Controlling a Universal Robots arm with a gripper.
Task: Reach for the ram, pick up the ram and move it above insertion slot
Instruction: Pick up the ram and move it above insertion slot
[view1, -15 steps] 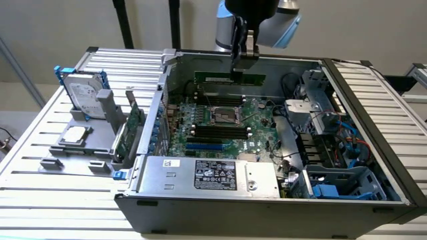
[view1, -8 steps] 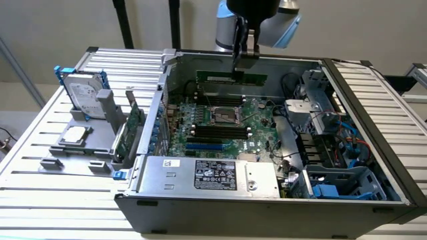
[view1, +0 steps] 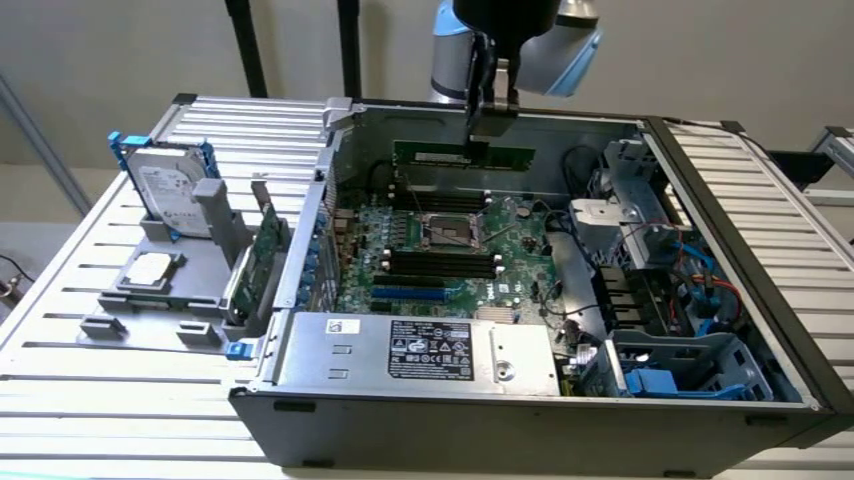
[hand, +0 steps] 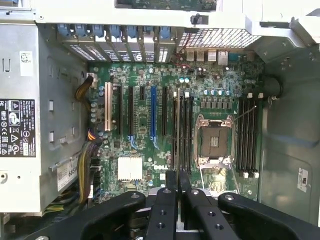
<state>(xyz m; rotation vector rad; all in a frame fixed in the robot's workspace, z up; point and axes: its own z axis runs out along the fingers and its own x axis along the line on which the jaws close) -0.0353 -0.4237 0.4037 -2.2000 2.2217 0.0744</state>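
The ram (view1: 441, 155), a long thin green stick, hangs level in the air above the far part of the motherboard (view1: 514, 235) inside the open computer case. My gripper (view1: 489, 128) is shut on the ram's top edge, near its middle. In the wrist view the two black fingers (hand: 165, 205) are pressed together, and the ram shows edge-on as a thin dark line (hand: 177, 150) running over the black memory slots (hand: 185, 130) beside the CPU socket (hand: 214, 140). In the exterior view, black slots lie on both sides of the socket (view1: 434, 262).
A silver hard drive (view1: 171, 185) and a taller green expansion card (view1: 267, 250) stand in grey holders on the table at the exterior view's left. The power supply (view1: 414, 345) fills the case's near side. Cables and drive bays (view1: 654, 290) crowd the exterior view's right.
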